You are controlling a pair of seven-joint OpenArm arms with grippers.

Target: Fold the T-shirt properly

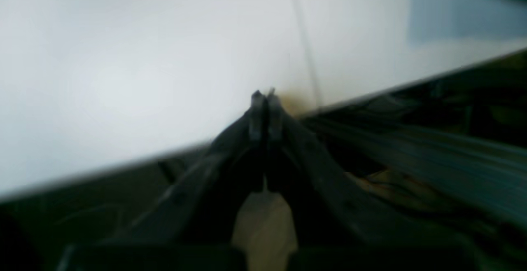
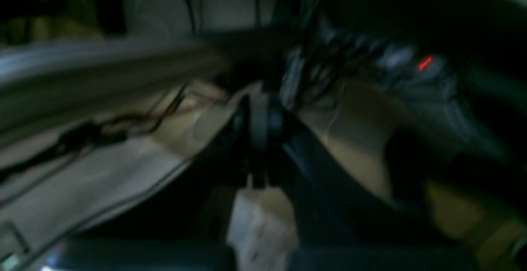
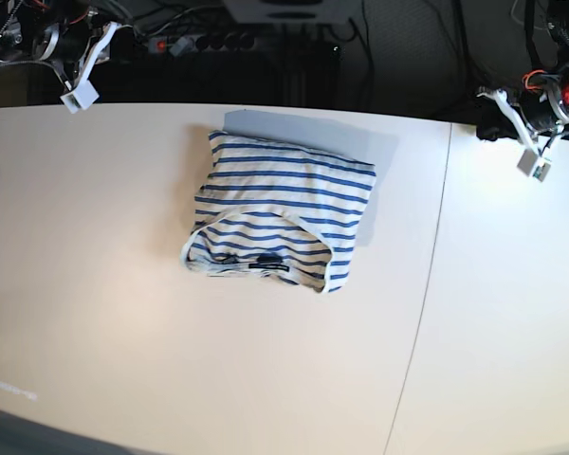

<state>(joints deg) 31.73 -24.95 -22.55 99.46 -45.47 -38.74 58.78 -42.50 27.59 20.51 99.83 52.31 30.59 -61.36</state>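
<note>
T-shirt [image 3: 283, 204]: cream-white ground with thin blue horizontal stripes across the whole visible fabric; neckline band cream-white with a blue edge; small dark label [image 3: 268, 262] inside the neckline.

Surface [image 3: 123, 360]: plain off-white, warmer in tone on one panel and brighter white on the other, with a thin grey seam between panels.

Shadow around the T-shirt: pale blue-grey.

Left gripper [image 1: 263, 98]: black.

Right gripper [image 2: 259, 110]: black, with a white part at its base.

A small red light [image 2: 425, 63] shows among dark cabling.

Wrist views blurred, dim; base bright
</note>
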